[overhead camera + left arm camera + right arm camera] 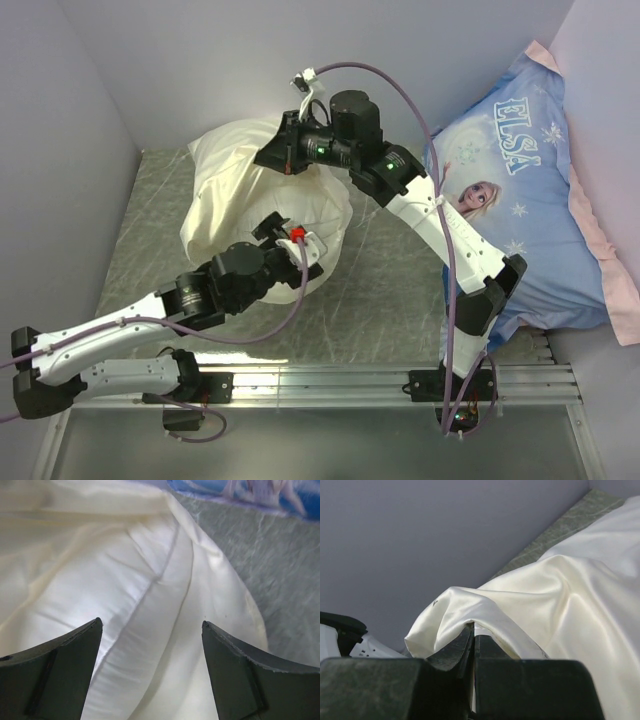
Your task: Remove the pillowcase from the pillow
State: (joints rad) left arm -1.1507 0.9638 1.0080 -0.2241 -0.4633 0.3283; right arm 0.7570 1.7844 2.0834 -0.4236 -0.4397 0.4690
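The cream pillowcase lies bunched over the pillow on the table at centre-left. My right gripper is shut on a fold of the pillowcase and holds it raised at the bundle's far top. My left gripper is open at the bundle's near right side, and nothing is between its fingers. In the left wrist view the white pillow with its seam shows between the open fingertips, with cream pillowcase wrapped around it on both sides. No blue tag is in view.
A large blue Elsa-print pillow with a pink edge leans at the right, close behind the right arm; its edge shows in the left wrist view. Grey walls close in at left and back. The table top is marbled grey.
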